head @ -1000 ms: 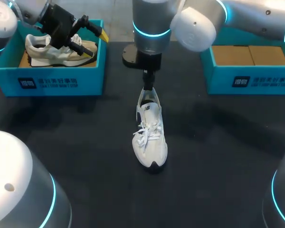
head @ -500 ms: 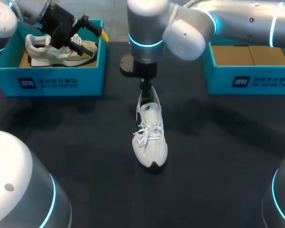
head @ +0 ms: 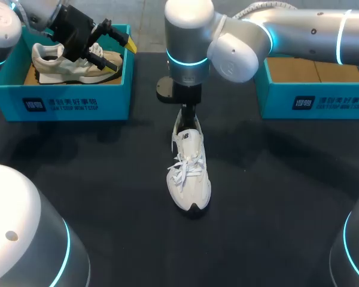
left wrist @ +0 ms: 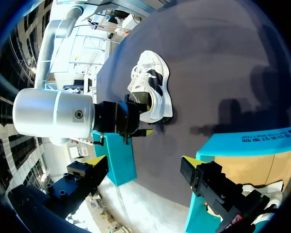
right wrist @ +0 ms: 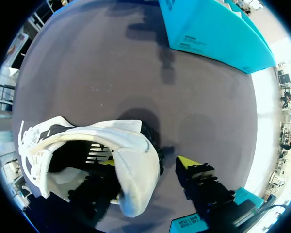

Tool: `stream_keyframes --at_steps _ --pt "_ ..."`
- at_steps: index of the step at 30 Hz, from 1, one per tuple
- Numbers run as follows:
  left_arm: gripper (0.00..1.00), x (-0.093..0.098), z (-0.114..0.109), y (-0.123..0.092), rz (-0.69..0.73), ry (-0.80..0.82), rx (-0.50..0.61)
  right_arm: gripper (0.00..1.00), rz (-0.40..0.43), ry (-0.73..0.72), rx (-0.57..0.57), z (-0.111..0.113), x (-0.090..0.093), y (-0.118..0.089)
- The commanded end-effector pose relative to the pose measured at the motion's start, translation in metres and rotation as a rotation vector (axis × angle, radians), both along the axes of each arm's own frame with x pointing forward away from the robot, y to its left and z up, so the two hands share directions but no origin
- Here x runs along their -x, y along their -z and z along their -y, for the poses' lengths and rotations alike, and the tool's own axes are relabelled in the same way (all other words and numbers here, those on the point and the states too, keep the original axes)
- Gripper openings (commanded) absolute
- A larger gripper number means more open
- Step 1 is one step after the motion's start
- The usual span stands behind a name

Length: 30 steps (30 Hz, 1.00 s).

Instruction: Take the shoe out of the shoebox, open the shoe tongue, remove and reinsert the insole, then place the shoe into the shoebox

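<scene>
A white shoe [head: 189, 173] [left wrist: 153, 87] stands upright on the dark table, toe toward me; it also shows ahead of my left gripper. My right gripper [head: 188, 115] hangs over its heel. In the right wrist view that gripper [right wrist: 146, 162] straddles the heel wall [right wrist: 136, 165]: one finger is inside the shoe, while the outer fingertip [right wrist: 188, 163] stands a little off the heel, so it is open. My left gripper [head: 121, 57] is wide open above the left shoebox [head: 78, 103], holding nothing, as its own view confirms [left wrist: 143, 165].
A second, white and beige shoe [head: 78, 63] lies in the left teal shoebox under my left gripper. The right teal shoebox [head: 314, 98] has only a cardboard floor showing. Bare dark table surrounds the white shoe.
My right arm's wrist came down toward the heel, and its elbow swung. Shoe and left arm stayed put.
</scene>
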State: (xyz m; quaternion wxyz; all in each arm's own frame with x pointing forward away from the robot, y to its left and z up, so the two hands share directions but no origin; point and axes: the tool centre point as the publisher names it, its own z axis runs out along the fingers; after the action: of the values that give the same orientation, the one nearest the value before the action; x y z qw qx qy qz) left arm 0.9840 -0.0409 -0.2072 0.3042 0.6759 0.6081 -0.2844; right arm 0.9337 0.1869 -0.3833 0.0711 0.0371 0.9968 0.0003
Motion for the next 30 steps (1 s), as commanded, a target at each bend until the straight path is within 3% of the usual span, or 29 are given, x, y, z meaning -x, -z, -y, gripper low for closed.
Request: stream_keyframes --at_steps 1,9,13,20,30 --pt "1.00 0.000 0.000 0.000 0.000 0.000 -0.003 0.49 -0.012 0.002 0.001 -0.002 -0.004 0.008" --pt "1.00 0.000 0.000 0.000 0.000 0.000 -0.003 0.27 -0.019 0.014 0.002 0.002 -0.003 0.011" --pt "1.00 0.000 0.000 0.000 0.000 0.000 -0.003 0.00 -0.015 0.024 0.002 0.000 0.001 0.009" --pt "1.00 0.000 0.000 0.000 0.000 0.000 -0.003 0.00 -0.011 0.053 -0.007 -0.002 0.010 -0.018" --pt "1.00 0.000 0.000 0.000 0.000 0.000 -0.003 0.00 -0.034 0.057 -0.004 0.002 0.033 -0.113"
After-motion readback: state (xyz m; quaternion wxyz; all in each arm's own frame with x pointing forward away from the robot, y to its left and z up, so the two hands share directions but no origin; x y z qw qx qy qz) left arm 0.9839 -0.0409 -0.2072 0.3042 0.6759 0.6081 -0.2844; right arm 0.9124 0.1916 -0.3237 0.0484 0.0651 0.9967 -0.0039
